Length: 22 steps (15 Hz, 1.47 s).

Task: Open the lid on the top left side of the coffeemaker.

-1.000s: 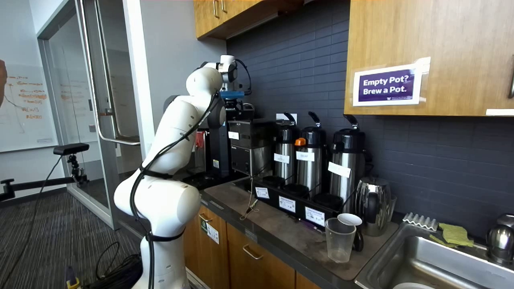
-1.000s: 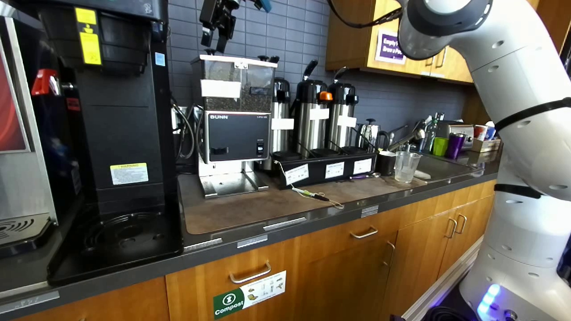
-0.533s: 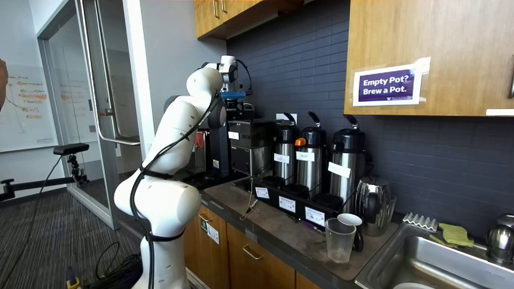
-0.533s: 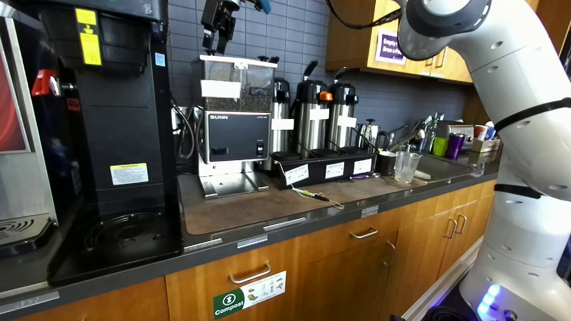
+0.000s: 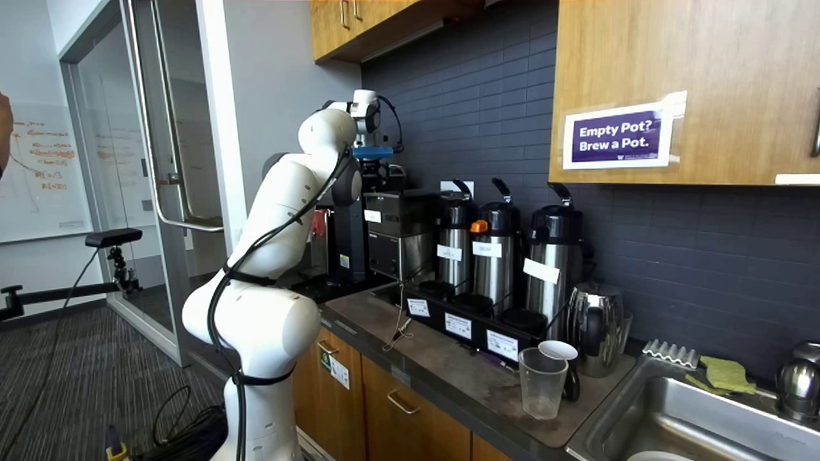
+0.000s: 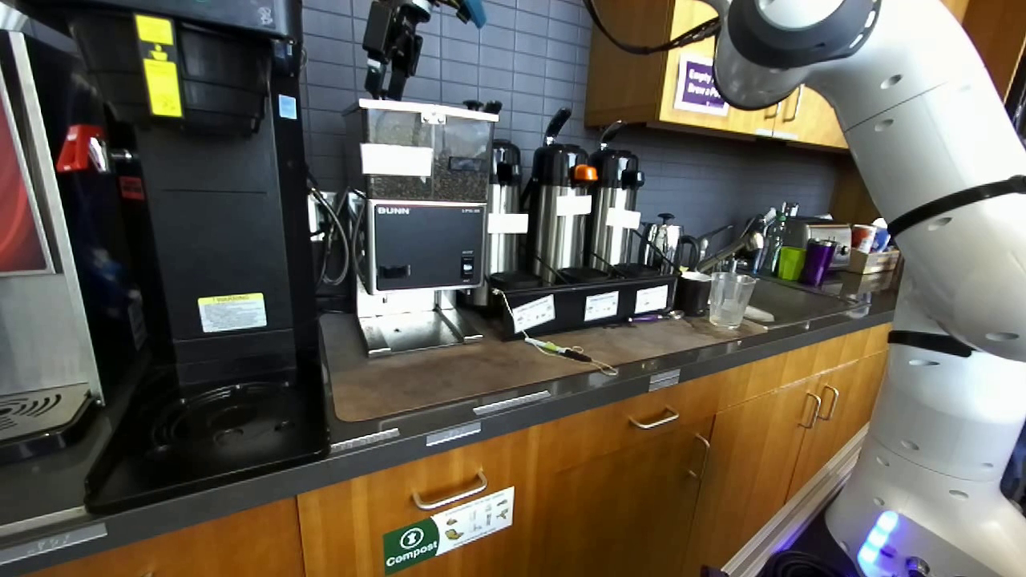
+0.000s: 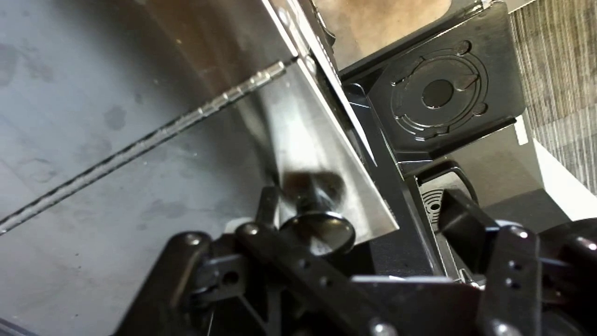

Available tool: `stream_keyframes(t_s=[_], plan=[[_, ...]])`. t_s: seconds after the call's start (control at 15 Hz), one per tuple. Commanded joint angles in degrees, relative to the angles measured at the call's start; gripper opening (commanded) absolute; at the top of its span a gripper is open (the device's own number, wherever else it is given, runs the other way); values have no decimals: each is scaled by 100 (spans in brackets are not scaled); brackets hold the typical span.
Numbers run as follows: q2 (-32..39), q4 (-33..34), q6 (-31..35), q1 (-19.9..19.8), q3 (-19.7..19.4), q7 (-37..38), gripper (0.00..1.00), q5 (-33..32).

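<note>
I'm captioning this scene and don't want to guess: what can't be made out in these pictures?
Lid: partly hidden behind the pincer in the wrist view, as is its knob; contact can't be told.
Cards below the pots: print too small in both exterior views.
White thing in the sink: cut off by the bottom edge in an exterior view.

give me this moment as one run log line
task: open coffeemaker lid | end effector: jaws open, knob seen between them | contact: cannot tell | lid: looks closed
</note>
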Motion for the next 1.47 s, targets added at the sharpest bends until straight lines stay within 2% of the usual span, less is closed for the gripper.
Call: stream_keyframes(t_s=[0.0, 0.4, 1.4], plan=[[39, 105, 53, -8, -16, -129, 57, -49], [41, 125, 135, -41, -81, -179, 14, -55], [6, 215, 103, 7, -48, -92, 13, -3]])
